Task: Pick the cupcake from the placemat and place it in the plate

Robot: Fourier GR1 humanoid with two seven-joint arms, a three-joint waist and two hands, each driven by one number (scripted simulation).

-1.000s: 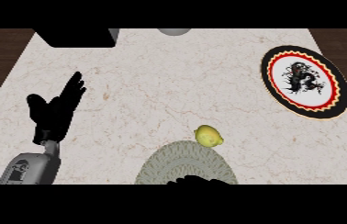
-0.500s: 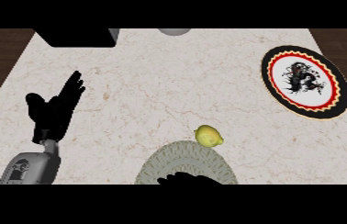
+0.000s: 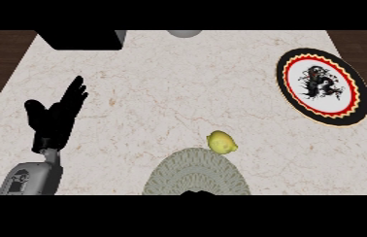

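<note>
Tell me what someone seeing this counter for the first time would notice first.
The plate near the right edge stands out most, white with a black figure and a red, black and yellow rim. Next comes the small yellow cupcake at the far edge of the round grey placemat at the bottom centre. At the left, the robot's left hand rests open, fingers up.

One cupcake [image 3: 223,142], one placemat [image 3: 197,175], one plate [image 3: 320,87] (patterned), one robot hand [image 3: 54,117].
</note>
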